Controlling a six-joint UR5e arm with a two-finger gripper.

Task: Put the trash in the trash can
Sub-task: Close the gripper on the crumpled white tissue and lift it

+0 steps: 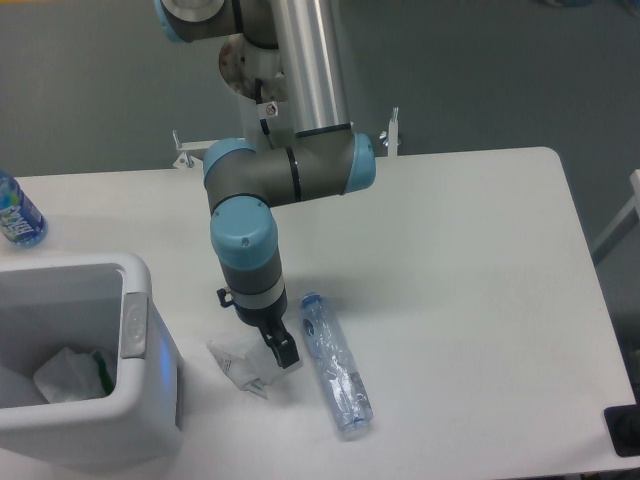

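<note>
The crumpled white paper wad (242, 362) lies on the table just right of the trash can (136, 325), a white bin with a grey patch on its rim. My gripper (277, 349) is down at the wad's right edge, with its dark fingers (286, 351) low over the paper and hiding part of it. It looks open and is holding nothing. The clear bluish crinkled bottle (336, 364) lies on the table just right of the gripper, apart from it, pointing toward the front edge.
White crumpled paper and something green (72, 373) lie inside the bin. A blue-labelled bottle (16, 212) stands at the far left edge of the table. The arm's wrist joints hang over the table's back edge.
</note>
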